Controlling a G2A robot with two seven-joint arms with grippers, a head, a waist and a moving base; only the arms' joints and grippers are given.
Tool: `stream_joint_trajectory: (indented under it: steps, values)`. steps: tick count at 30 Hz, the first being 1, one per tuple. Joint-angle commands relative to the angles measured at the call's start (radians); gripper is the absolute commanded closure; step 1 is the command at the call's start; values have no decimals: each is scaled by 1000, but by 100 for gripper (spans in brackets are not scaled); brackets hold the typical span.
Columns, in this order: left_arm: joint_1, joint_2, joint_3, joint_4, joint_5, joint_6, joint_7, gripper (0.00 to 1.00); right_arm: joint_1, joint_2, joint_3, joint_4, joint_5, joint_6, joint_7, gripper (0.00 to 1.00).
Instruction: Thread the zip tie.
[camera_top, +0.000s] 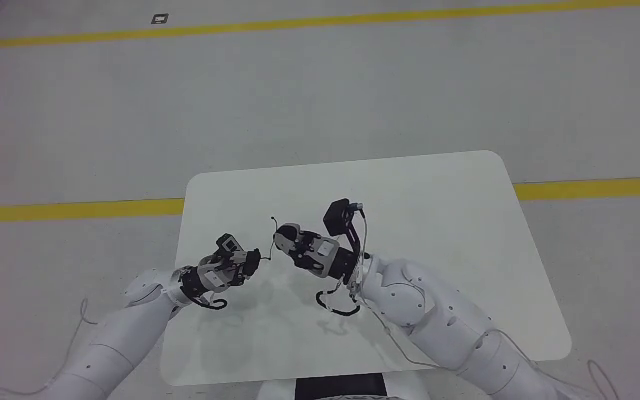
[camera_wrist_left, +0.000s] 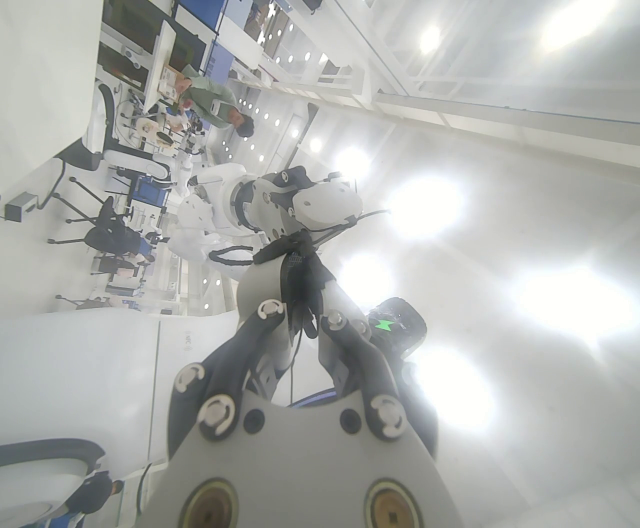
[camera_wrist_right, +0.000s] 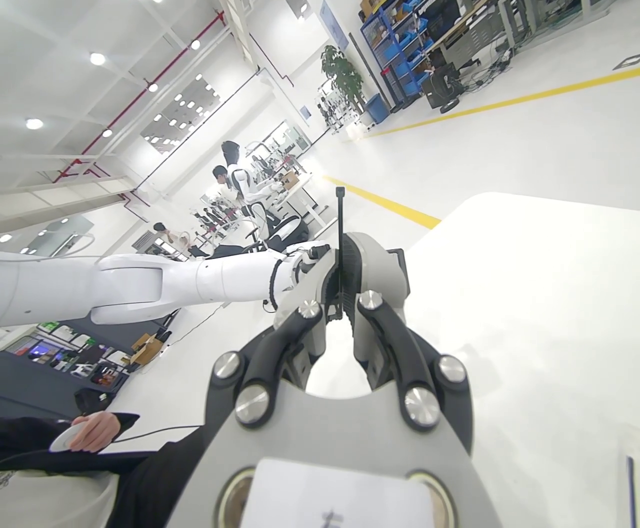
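Fingers (camera_wrist_right: 365, 265) of right gripper (camera_wrist_right: 341, 265) clamp upright zip tie (camera_wrist_right: 340, 220); left gripper (camera_wrist_left: 302, 280) fingers pressed together.

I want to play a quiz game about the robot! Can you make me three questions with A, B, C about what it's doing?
1. Where are the left pincer and the right pincer?
A. close together above the table
B. at opposite table corners
C. out over the floor

2. What colour is the zip tie?
A. yellow
B. black
C. red

3. How is the right pincer?
A. wide open and empty
B. shut on a cup
C. shut on the zip tie

Answers:
1 A, the top view shows both nearly meeting over the white table.
2 B, the strap is black in the right wrist view.
3 C, its fingers press the strap from both sides.
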Motion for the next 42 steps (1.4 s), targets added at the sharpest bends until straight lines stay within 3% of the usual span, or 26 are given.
stream_joint_trajectory:
  steps: [1,42]
  values:
    - [0,0,0,0,0,0,0,100,-1,0,0,1,-1,0,0,100]
    - [0,0,0,0,0,0,0,100,0,2,-4,-2,-5,0,-26,100]
